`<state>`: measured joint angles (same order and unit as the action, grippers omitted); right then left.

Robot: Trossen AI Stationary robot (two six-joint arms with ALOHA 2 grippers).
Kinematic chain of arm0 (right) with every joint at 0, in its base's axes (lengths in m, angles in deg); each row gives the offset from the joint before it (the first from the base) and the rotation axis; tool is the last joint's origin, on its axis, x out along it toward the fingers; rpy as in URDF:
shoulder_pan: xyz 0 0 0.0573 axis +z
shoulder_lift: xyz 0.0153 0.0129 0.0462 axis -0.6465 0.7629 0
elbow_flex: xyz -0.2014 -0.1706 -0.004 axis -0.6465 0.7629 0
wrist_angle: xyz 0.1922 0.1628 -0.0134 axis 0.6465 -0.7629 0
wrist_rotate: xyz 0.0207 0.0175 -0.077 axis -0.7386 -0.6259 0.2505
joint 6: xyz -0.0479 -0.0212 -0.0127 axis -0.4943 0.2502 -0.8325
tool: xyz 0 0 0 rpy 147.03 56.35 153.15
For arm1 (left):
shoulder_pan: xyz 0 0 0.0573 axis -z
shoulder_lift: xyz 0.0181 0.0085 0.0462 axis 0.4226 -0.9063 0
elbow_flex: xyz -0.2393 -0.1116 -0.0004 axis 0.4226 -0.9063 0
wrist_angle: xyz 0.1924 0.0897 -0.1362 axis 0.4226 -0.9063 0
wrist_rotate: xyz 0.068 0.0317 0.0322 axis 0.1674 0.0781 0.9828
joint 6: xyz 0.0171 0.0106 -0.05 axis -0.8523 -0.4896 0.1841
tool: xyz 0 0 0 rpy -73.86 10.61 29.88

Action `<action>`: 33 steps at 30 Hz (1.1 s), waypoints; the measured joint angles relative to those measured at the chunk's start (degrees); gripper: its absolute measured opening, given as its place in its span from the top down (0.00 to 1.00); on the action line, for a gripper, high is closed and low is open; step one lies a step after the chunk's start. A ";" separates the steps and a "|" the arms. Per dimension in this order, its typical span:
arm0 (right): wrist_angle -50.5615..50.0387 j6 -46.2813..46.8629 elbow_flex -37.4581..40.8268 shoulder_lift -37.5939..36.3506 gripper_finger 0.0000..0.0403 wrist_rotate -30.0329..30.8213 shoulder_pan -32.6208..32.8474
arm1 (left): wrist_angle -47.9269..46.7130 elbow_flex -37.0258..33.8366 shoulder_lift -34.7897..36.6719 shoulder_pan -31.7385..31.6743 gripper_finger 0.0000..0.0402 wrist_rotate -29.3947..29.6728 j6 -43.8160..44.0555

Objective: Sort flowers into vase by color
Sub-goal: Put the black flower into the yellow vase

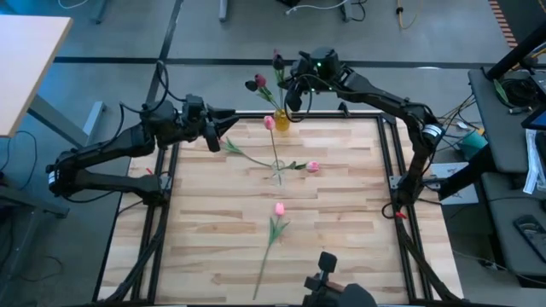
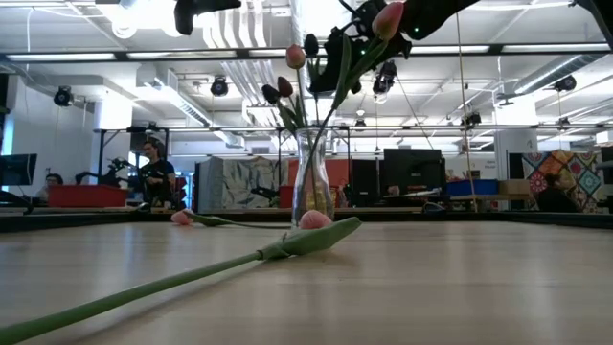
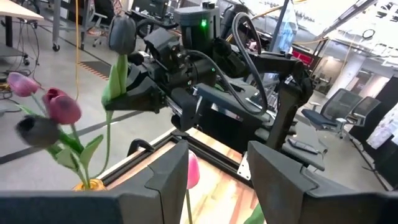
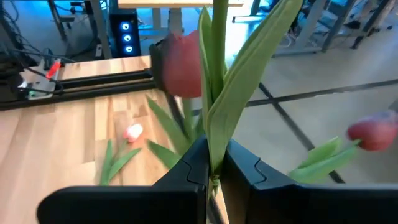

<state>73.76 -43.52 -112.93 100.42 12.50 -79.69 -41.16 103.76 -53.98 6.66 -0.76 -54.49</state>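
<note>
The left gripper [image 1: 229,130] hovered with fingers spread and empty at the table's [image 1: 341,247] far-left edge. At centre, a yellow-tinted vase [image 1: 281,120] on the far edge held dark maroon tulips [image 1: 258,83]; at least two heads showed from above. Four pink tulips could be counted: two standing in a clear glass, one lying mid-table [image 1: 312,167], one nearer the front [image 1: 279,209]. To the right, the right gripper [image 1: 294,95] was clamped on a green stem [image 4: 217,99] above the vase. The flowers appeared light, limp and easily bent, best pinched along the stem, clear of the heads.
</note>
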 joint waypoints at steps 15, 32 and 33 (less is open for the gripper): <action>-0.32 1.84 0.38 -0.40 0.96 0.29 0.15 | 0.04 0.00 0.04 0.01 0.62 0.04 0.24; -0.24 3.35 0.77 -2.31 0.96 1.73 0.80 | 0.09 0.00 0.04 0.01 0.62 0.04 0.22; -0.27 3.33 0.99 -2.14 0.96 1.73 0.80 | 0.07 0.00 0.04 0.01 0.62 0.04 0.22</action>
<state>73.49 -40.20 -111.94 98.28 14.23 -78.89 -41.10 103.76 -53.93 6.67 -0.72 -54.27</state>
